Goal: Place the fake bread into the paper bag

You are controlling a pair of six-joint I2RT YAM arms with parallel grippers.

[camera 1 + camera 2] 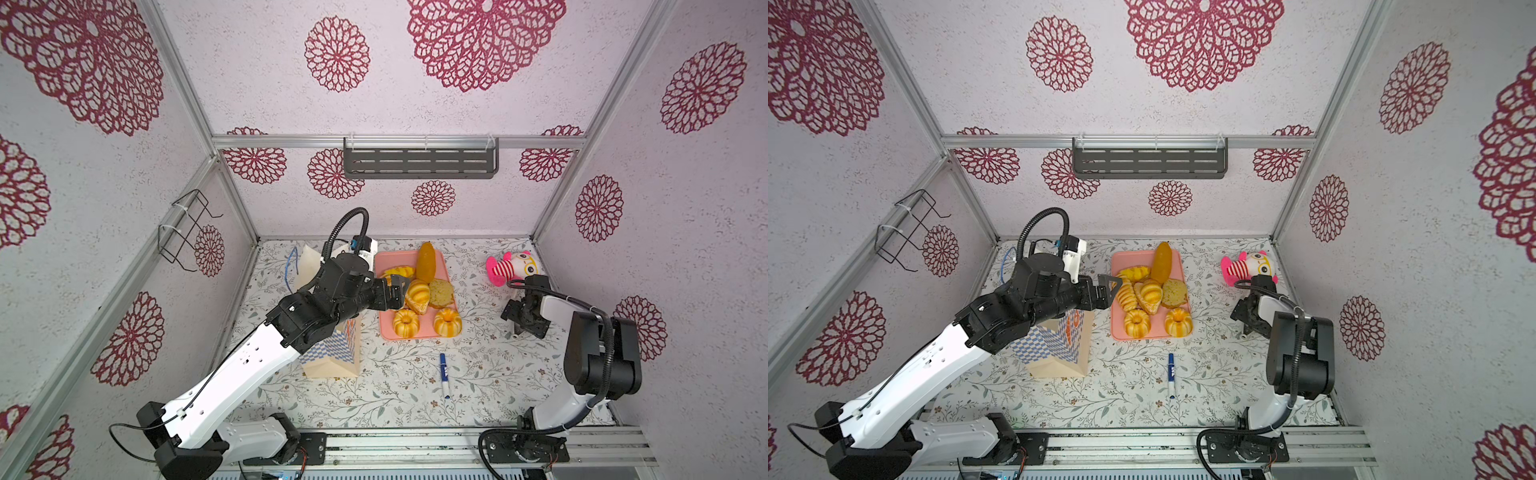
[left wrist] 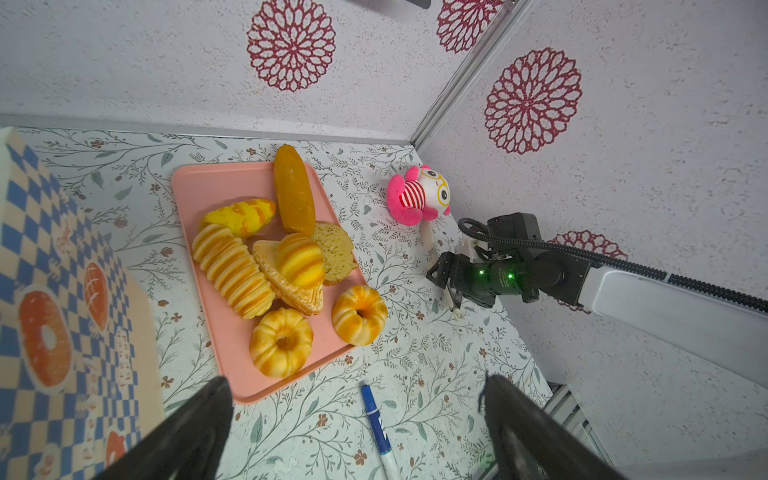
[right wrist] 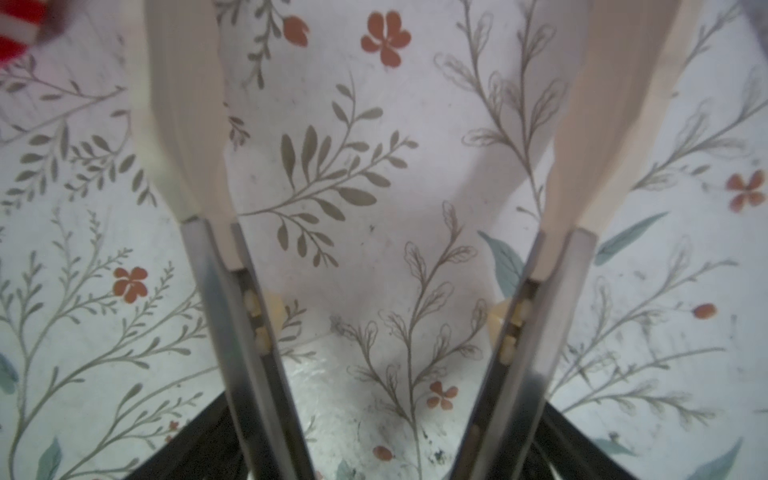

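Several golden pieces of fake bread lie on a pink tray (image 1: 388, 259): a long loaf (image 1: 426, 262), a brownish bun (image 1: 441, 293), a ridged loaf (image 1: 1126, 296) and two ring cakes (image 1: 406, 323) (image 1: 447, 322). The checked paper bag (image 1: 1059, 345) stands left of the tray, its top hidden under my left arm. My left gripper (image 1: 397, 291) hovers open and empty over the tray's left edge, with its dark fingers (image 2: 199, 415) framing the table. Right of the tray, my right gripper (image 1: 516, 328) points down at the table, and its white fingers (image 3: 183, 124) stand wide apart with nothing between them.
A pink striped plush toy (image 1: 509, 268) sits at the back right, just behind the right gripper. A blue pen (image 1: 444, 374) lies on the floral tabletop in front of the tray. A wire rack (image 1: 187, 228) hangs on the left wall, a grey shelf (image 1: 419, 162) on the back wall.
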